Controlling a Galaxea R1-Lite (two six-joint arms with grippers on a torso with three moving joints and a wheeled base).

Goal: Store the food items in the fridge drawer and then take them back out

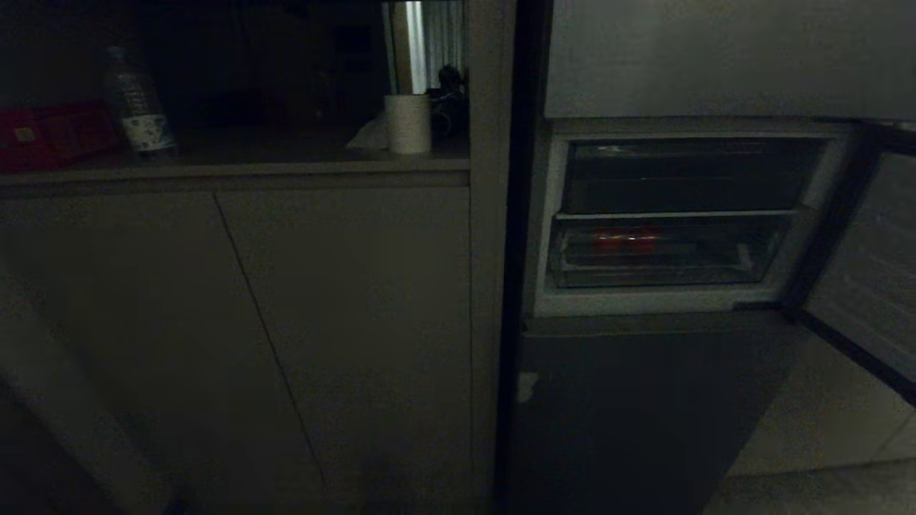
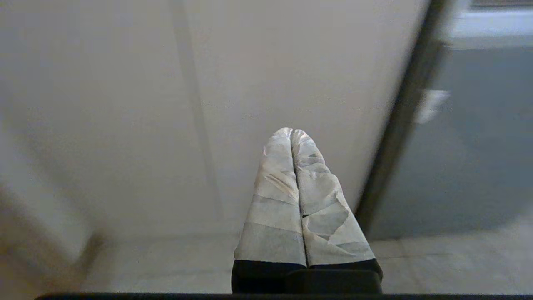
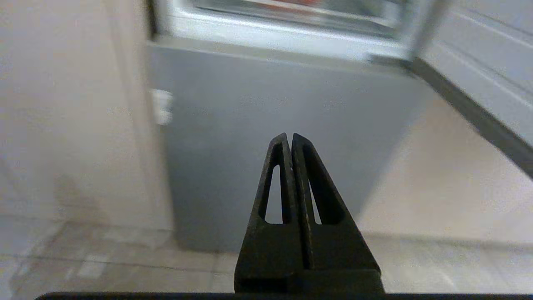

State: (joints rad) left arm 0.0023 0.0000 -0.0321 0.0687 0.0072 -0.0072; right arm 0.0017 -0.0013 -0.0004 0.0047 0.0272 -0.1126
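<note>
— where are the food items right now?

— two small bright red roundish food items (image 1: 625, 240) sit side by side inside the wide clear plastic fridge drawer (image 1: 665, 275), in the middle compartment of the tall dark grey fridge (image 1: 644, 400). the drawer looks pushed in, and the middle door (image 1: 869, 279) hangs open to my right. so by my reckoning the storing is done and the taking out is what's in hand.

— and your jaws?

— both pairs are pressed together and carry nothing. my left gripper (image 2: 292, 132), with its pale tape-wrapped fingers (image 2: 275, 183), points at the pale grey cabinet front (image 2: 125, 104) beside the fridge. my right gripper (image 3: 288, 136), bare black, hangs low before the fridge's bottom panel, with the white frame of the open compartment above it.

— how would you do the step well?

— i'd use the right arm, since it sits nearest the opening. i'd part the jaws before reaching, hook the raised front lip, and pull the drawer straight out so the red things don't roll. i'd keep well off the open door. the plastic is clear and the light poor, so the lip is hard to judge; i'd approach slowly.
</note>
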